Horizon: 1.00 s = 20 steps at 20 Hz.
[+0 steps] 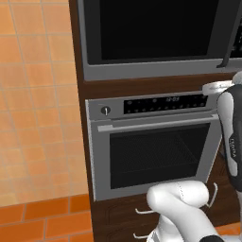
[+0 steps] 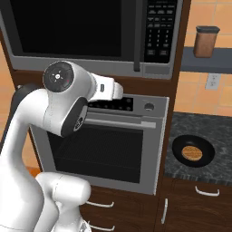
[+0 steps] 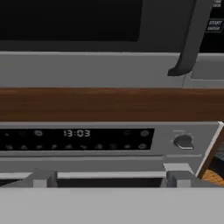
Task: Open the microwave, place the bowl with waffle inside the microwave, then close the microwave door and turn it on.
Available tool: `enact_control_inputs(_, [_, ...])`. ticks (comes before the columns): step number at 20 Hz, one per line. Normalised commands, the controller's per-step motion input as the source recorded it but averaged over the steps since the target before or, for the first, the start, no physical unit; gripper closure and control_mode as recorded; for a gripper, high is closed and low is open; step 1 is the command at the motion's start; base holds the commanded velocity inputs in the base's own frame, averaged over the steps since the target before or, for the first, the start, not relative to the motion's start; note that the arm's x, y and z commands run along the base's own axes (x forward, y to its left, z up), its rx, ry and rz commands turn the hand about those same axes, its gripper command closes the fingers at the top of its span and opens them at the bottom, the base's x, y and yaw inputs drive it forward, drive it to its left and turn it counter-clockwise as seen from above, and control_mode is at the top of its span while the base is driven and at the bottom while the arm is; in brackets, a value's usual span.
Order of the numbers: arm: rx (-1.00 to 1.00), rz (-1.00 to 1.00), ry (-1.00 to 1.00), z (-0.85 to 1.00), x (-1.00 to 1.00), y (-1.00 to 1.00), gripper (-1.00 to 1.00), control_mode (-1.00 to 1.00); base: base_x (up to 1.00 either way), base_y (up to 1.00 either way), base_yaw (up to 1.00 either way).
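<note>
Grey fingertips spread wide, gripper empty

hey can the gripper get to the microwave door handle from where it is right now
Probably yes. The open gripper faces the oven's control panel, and the microwave door handle hangs above it and to the right with nothing between them; the arm would likely just need to rise and shift that way.

Glossy white arm showing rounded bulbous links, dark grey joint bands running between segments, round dark end cap bearing small pale markings, dark forearm panel carrying faint vertical lettering, white wrist block sitting nearest the pincer
</note>
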Motion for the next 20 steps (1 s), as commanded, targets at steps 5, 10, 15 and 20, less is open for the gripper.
enact_control_inputs(5, [0.00, -0.15, -0.02, 0.29, -0.01, -0.64, -1.00, -1.00, 0.00, 0.00, 0.00])
enact_control_inputs(10, [0.05, -0.07, 0.00, 0.21, 0.00, -0.37, -1.00, -1.00, 0.00, 0.00, 0.00])
enact_control_inputs(15, [0.14, 0.00, -0.03, 0.23, 0.00, -0.11, -1.00, -1.00, 0.00, 0.00, 0.00])
enact_control_inputs(20, [0.15, 0.01, -0.01, 0.10, 0.19, -0.18, -1.00, -1.00, 0.00, 0.00, 0.00])
